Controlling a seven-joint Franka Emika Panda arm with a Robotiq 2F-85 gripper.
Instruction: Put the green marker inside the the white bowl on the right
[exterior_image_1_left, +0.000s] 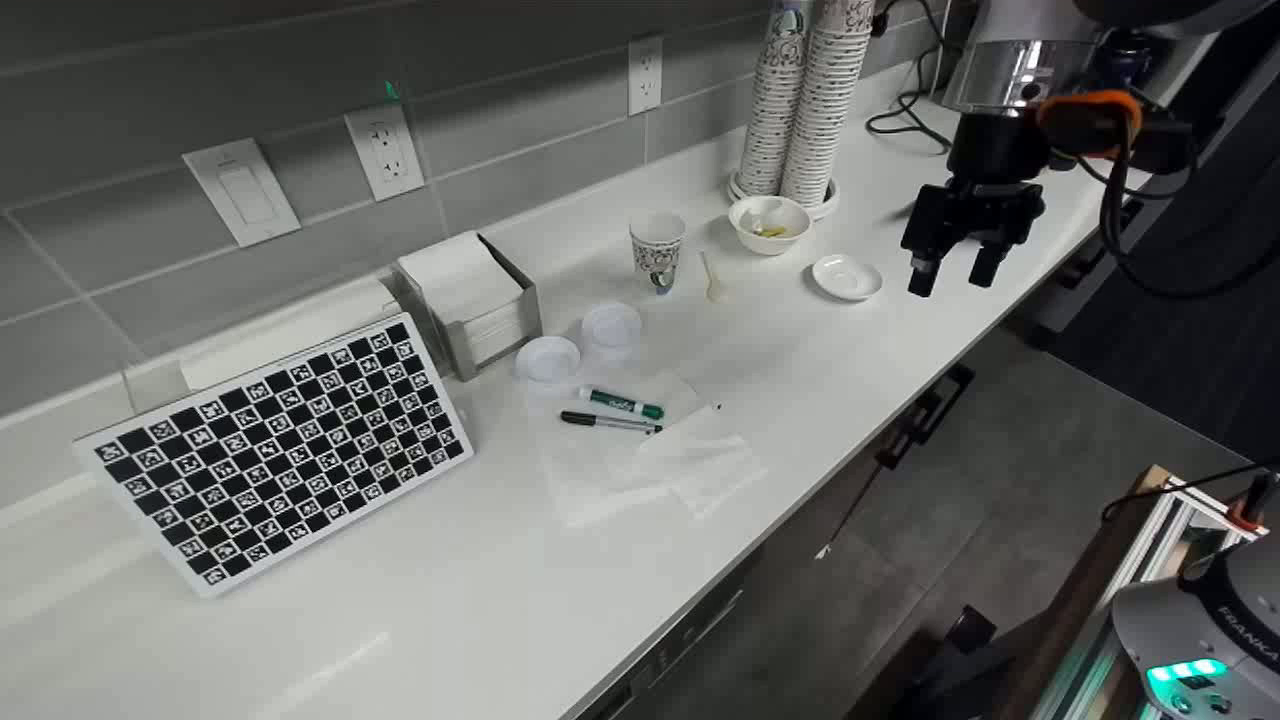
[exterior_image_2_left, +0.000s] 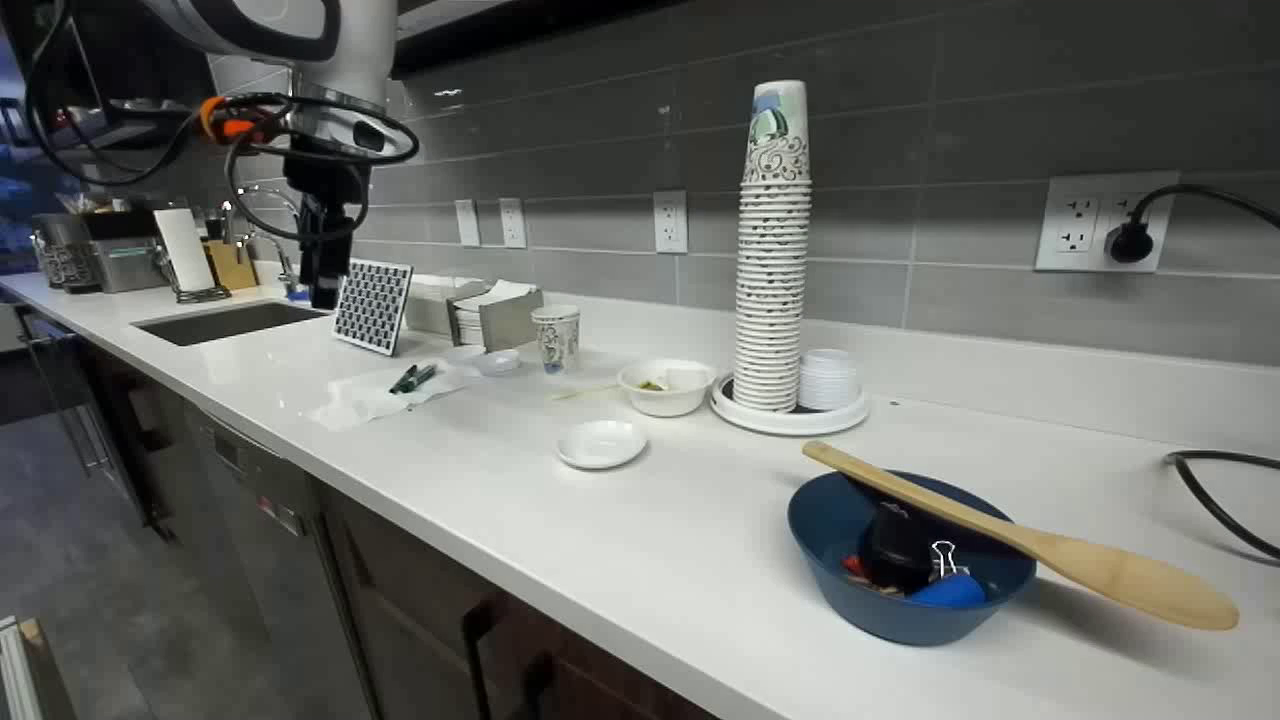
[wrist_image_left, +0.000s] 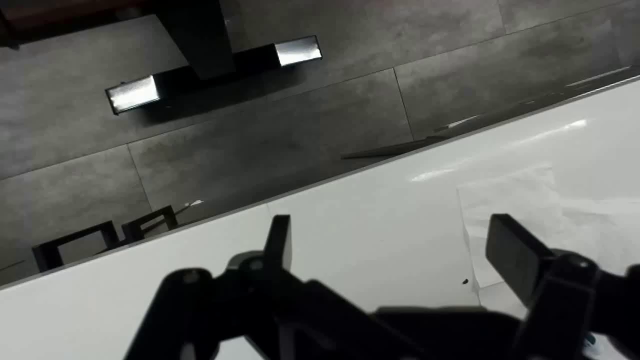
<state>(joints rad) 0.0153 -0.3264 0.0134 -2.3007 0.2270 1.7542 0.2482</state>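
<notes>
The green marker (exterior_image_1_left: 622, 403) lies flat on thin white paper on the counter, beside a slim black marker (exterior_image_1_left: 605, 421). In an exterior view it also shows small and dark (exterior_image_2_left: 425, 376). The white bowl (exterior_image_1_left: 745, 238) stands near the wall by the cup stacks, with something yellow inside; it also shows in an exterior view (exterior_image_2_left: 660, 403). My gripper (exterior_image_1_left: 953, 272) is open and empty, high above the counter, in both exterior views (exterior_image_2_left: 325, 295). In the wrist view its fingers (wrist_image_left: 390, 220) are wide apart, with bare counter between them. A small greenish bit shows at the lower right, mostly hidden.
A flat white saucer (exterior_image_1_left: 847, 278), a paper cup (exterior_image_1_left: 657, 245) and a pale spoon (exterior_image_1_left: 713, 285) are near the bowl. Tall cup stacks (exterior_image_2_left: 772, 290), a napkin holder (exterior_image_1_left: 460, 345), a checkered board (exterior_image_1_left: 290, 450) and a blue bowl (exterior_image_2_left: 890, 620) with a wooden spoon (exterior_image_2_left: 1130, 575) also stand here.
</notes>
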